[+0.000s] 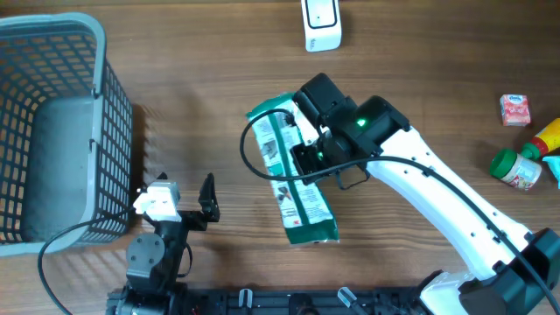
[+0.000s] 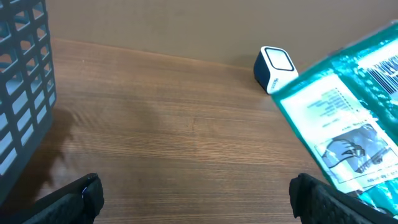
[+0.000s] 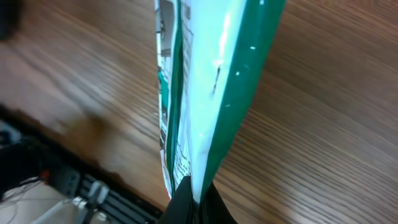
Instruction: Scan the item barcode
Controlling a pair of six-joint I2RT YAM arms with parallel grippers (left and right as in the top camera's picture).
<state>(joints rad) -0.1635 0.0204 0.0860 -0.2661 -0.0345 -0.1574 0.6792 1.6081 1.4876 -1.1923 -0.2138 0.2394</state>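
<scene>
A green and white packet (image 1: pixel 293 179) hangs above the table at the middle, with my right gripper (image 1: pixel 308 150) shut on its upper edge. The right wrist view shows the packet (image 3: pixel 205 81) edge-on, pinched between my right gripper's (image 3: pixel 198 200) black fingers. In the left wrist view the packet (image 2: pixel 348 124) fills the right side, with a barcode (image 2: pixel 384 70) showing on its printed face. The white scanner (image 1: pixel 321 24) stands at the table's far edge, also seen as a small white and blue box (image 2: pixel 275 67). My left gripper (image 1: pixel 184 196) stays near the front edge, open and holding nothing (image 2: pixel 196 194).
A large grey mesh basket (image 1: pixel 109 114) stands at the left, its wall (image 2: pixel 25 81) close beside my left gripper. At the far right lie a small red and white carton (image 1: pixel 515 109), a green-capped jar (image 1: pixel 514 168) and a yellow bottle (image 1: pixel 549 133).
</scene>
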